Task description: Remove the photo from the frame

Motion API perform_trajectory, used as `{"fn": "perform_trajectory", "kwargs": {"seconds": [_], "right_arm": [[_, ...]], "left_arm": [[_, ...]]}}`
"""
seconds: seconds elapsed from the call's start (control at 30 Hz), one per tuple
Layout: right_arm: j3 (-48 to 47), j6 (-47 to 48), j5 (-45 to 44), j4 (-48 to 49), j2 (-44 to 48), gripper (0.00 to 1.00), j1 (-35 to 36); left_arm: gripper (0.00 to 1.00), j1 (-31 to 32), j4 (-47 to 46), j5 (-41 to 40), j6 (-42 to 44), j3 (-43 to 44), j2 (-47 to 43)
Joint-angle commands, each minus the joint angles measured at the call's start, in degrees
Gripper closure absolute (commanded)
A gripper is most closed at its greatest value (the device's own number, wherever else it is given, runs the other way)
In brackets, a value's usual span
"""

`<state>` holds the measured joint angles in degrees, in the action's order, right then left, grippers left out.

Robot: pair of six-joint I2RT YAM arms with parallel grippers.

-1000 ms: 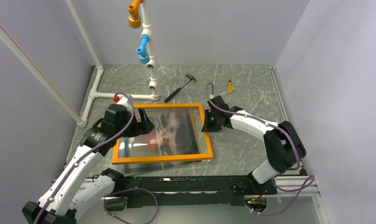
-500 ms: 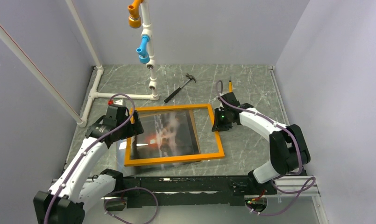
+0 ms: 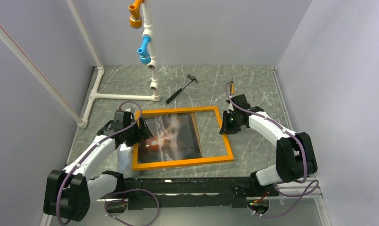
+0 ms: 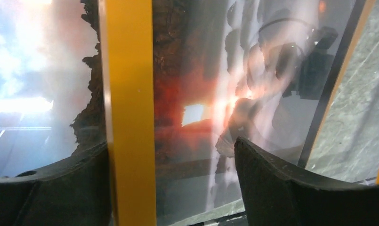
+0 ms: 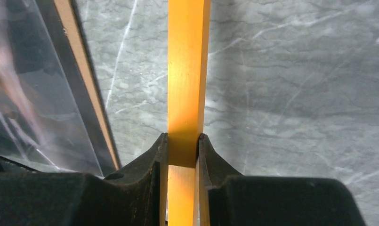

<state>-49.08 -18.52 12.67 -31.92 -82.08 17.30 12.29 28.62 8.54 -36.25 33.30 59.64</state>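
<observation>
The dark photo (image 3: pixel 171 136) with its orange-red glow lies flat on the marble table (image 3: pixel 253 94), the orange frame (image 3: pixel 182 163) sitting offset rightward over it, its right bar pinched tight by the right gripper (image 5: pixel 182 149) on a low, outstretched arm, while the left gripper (image 4: pixel 169 143) gapes wide astride the left bar.

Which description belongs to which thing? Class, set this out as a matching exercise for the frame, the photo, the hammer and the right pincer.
Things:
1. frame
2. photo
3. hammer
4. right pincer

Descriptions:
A. lies apart, beyond the far orange bar
B. shut on an orange bar
C. hollow orange rectangle
D. dark print with a red glow

Pairs: 1-C, 2-D, 3-A, 4-B.
</observation>
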Motion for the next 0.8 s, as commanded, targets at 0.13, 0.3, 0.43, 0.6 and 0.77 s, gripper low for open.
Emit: {"fn": "perform_trajectory", "kwargs": {"seconds": [0.13, 0.3, 0.43, 0.6, 0.77], "right_arm": [[0.1, 0.9, 4.6, 0.1, 3.9, 1.00, -1.7], [-1.9, -0.3, -2.6, -2.8, 6.1, 0.59, -1.7], [-4.7, -1.7, -10.3, -6.4, 8.7, 0.29, -1.7], [-8.6, -4.2, -22.8, -11.2, 13.8, 0.12, -1.7], [-10.5, -3.6, -27.0, -11.1, 20.5, 0.00, -1.7]], "left_arm": [[0.58, 0.6, -14.7, 13.2, -2.0, -3.5, 3.5], [0.86, 6.9, -18.4, 12.9, -6.3, -4.4, 1.3], [0.98, 16.1, -22.2, 9.6, -11.7, -3.5, 2.5], [1.00, 25.5, -24.3, 0.5, -17.9, -0.2, 7.1], [1.00, 31.4, -25.9, -4.6, -20.4, 6.6, 15.0]]}}
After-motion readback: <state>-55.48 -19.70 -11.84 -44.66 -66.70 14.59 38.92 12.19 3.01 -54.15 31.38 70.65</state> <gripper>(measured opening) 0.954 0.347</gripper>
